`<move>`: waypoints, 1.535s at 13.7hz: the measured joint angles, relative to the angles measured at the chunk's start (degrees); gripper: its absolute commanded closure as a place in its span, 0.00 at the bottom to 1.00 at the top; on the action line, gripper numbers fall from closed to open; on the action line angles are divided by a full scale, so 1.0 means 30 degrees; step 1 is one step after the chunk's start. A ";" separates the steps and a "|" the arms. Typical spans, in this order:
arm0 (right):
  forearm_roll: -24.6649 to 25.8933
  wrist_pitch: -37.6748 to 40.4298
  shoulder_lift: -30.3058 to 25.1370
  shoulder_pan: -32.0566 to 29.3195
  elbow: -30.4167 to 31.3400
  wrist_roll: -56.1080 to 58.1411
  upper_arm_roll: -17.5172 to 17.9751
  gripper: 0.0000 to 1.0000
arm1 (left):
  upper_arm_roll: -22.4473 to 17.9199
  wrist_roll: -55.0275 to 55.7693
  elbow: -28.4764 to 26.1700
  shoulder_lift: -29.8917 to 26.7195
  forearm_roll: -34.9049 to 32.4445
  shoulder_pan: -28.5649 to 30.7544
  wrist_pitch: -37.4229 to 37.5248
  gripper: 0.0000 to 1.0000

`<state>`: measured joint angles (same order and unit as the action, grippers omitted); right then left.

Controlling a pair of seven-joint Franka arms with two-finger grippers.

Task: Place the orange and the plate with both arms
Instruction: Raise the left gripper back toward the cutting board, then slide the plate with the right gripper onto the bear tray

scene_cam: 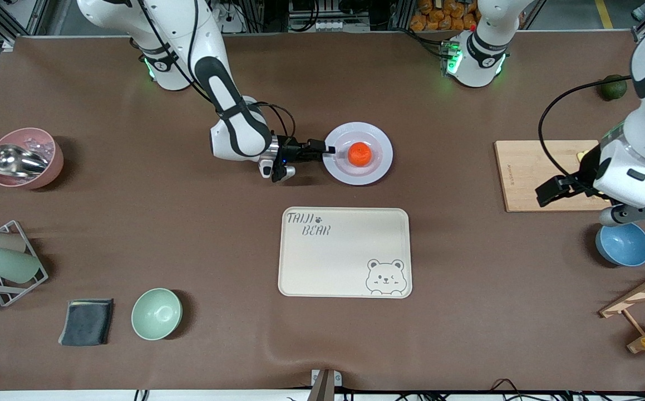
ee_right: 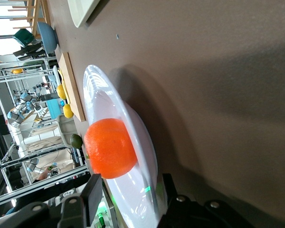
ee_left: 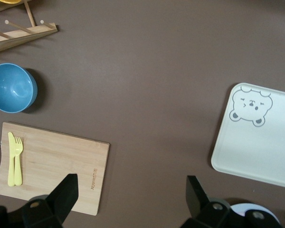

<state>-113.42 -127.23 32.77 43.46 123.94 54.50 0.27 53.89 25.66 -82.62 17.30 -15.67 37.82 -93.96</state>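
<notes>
The orange (scene_cam: 359, 153), small, round and bright, sits in the middle of the plate (scene_cam: 380, 166). The pale, wide-rimmed plate lies flat mid-desk, closer to the robots' edge.

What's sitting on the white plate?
The orange sits in the middle of the plate. The right gripper has its jaws around the plate's rim. The orange covers the plate's middle, so that part cannot be seen.
</notes>
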 measured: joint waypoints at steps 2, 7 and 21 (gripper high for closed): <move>-0.0046 0.0001 0.0200 0.0044 -0.0126 0.0051 0.0000 0.62 | -0.0096 -0.1189 0.0402 -0.0123 0.0491 0.0191 0.0331 0.00; -0.0402 0.0011 0.0268 0.0246 -0.0145 0.0064 0.0011 1.00 | -0.5483 -0.4805 0.0591 -0.2117 0.3397 -0.2436 0.0494 0.00; -0.2159 0.2885 -0.0110 -0.0408 -0.1002 0.0084 -0.0316 1.00 | -1.5658 -0.5733 -0.0214 -0.4224 0.5186 -1.1809 0.1268 0.00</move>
<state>-119.89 -118.57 32.44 42.23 120.94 54.75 -0.68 6.91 8.46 -83.26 4.62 -0.11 2.39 -90.15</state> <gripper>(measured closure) 0.947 0.000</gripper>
